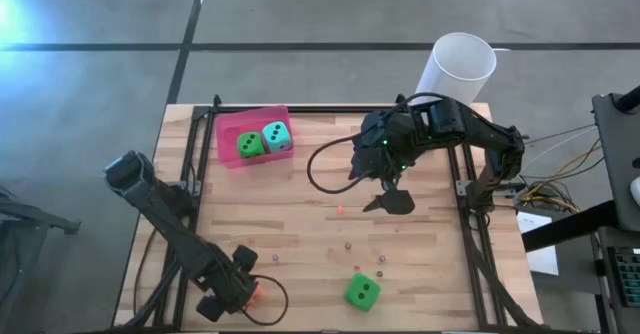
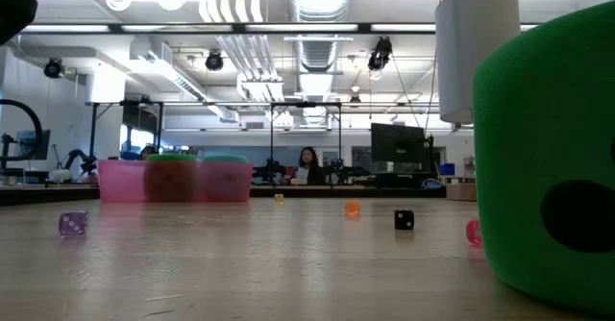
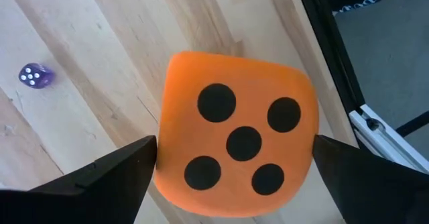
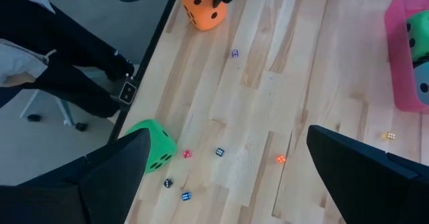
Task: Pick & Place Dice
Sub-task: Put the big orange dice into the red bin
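left gripper sits low at the near-left corner of the bench, fingers spread wide w/ the orange die between them, five pips facing the wrist cam. die rests on the wood; fingers sit either side of it, can't tell if they touch. a small purple die lies nearby on the wood.

right gripper hangs over mid-bench, right of centre, fingers wide open, holding nothing.

pink bin stands at the far-left of the bench w/ a green die and the teal die inside, side by side. 2nd green die lies loose near the front edge, right of centre, well apart from both grippers; it fills the right side of the low view. tiny dice are scattered between it and the right gripper. white cup stands at the far-right corner. a seated person shows in the room behind in the low view.
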`<state>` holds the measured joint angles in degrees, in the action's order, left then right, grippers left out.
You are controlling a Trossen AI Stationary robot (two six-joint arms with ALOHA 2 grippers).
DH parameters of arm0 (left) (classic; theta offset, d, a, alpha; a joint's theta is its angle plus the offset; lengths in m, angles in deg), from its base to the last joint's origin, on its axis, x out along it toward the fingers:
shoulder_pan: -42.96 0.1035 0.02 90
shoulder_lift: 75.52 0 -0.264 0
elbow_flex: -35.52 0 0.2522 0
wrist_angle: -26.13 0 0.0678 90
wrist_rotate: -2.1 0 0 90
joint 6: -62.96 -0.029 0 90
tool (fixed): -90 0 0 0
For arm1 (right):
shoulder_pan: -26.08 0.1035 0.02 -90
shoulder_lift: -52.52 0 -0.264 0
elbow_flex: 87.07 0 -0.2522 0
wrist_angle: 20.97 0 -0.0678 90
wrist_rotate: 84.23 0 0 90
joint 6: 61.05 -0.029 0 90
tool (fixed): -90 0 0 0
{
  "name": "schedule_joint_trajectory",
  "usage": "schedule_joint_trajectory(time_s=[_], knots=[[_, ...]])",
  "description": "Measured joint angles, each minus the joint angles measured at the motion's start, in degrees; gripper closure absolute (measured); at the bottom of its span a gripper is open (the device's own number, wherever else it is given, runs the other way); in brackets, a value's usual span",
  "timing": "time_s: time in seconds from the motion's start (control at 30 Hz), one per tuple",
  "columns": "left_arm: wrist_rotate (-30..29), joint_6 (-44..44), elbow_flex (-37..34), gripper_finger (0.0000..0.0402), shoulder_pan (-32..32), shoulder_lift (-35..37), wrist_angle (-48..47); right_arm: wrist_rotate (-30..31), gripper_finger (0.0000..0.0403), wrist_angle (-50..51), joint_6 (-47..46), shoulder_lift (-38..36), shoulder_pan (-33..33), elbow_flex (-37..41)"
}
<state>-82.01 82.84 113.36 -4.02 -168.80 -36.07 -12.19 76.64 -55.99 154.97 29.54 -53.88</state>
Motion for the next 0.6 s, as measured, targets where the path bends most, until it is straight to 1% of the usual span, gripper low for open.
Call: schedule_joint_trajectory(time_s=[0.6], knots=[[0.08, 0.03, -1.65, 0.0002, 0.11, -0.08, 1.08, 0.00, 0.0003, -0.65, 0.00, 0.00, 0.00, 0.00]])
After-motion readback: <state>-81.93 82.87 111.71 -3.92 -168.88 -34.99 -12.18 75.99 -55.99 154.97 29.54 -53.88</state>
